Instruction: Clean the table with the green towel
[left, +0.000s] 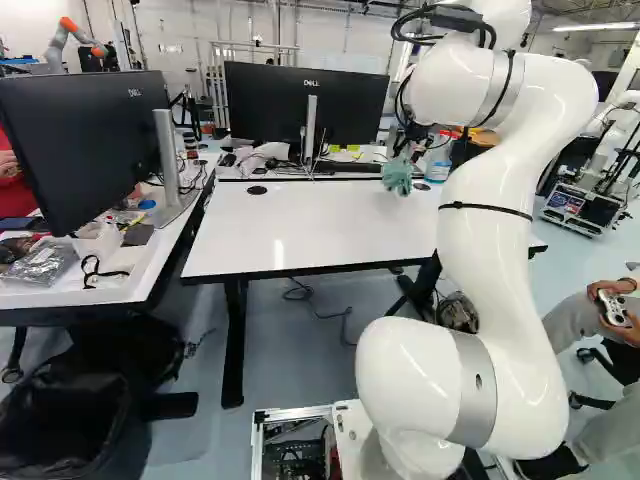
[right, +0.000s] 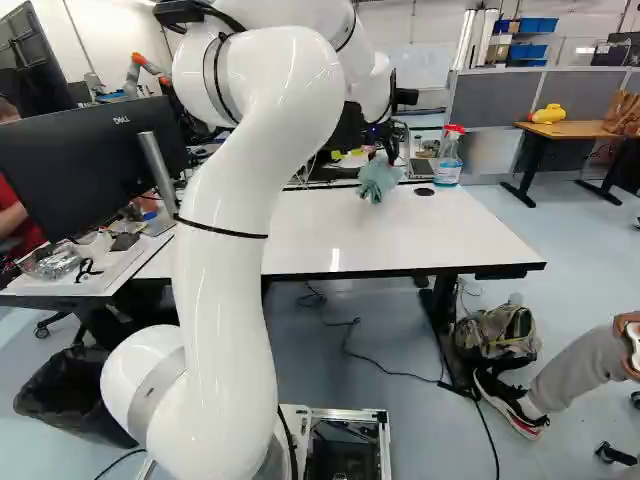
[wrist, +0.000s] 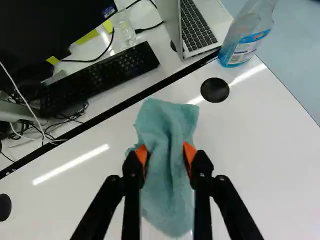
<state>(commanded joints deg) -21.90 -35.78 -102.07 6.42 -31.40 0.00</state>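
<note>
Right base view, with twelve o'clock straight ahead of the base: the gripper (right: 383, 157) is at about twelve, near the far side of the white table (right: 400, 235), with the green towel (right: 377, 181) hanging from it. The wrist view shows both fingers clamped on the towel, an orange pad (wrist: 190, 154) pressing it from either side; whether the cloth touches the tabletop I cannot tell. With twelve now straight ahead of the fingers, a spray bottle (wrist: 245, 47) with blue liquid stands at one o'clock on the table's corner, a round black cover (wrist: 215, 90) nearer in the same direction. An open laptop (wrist: 200, 25) sits between twelve and one, beyond the dark gap at the table's edge; a black keyboard (wrist: 100, 75) lies toward eleven, a monitor (wrist: 45, 30) past it toward half past ten. A second black cover (wrist: 4, 207) shows near half past eight.
</note>
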